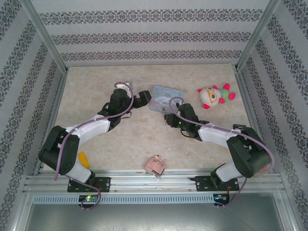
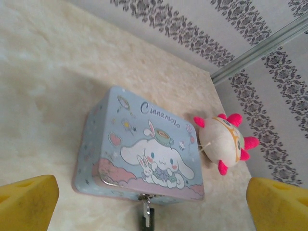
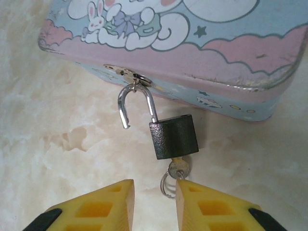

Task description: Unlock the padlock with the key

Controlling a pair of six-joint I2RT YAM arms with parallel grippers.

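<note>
Padlock (image 3: 173, 137) hangs just ahead of the right claw (image 3: 154, 185), shackle sprung free, so the unlocking looks done. Key (image 3: 179, 168) sits in it, by the claw's slightly parted, empty fingertips. Left claw (image 2: 154, 204) gapes wide, holding nothing.

On my feed, the padlock (image 3: 173, 137) hangs from the tin (image 3: 231, 72) at its front hasp (image 3: 137, 79), key (image 3: 179, 168) in its near end, plush toy (image 1: 213, 96) right of the tin.

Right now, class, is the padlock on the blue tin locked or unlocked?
Unlocked. The padlock has one shackle end free of its black body, and the key sits in its keyhole.
</note>
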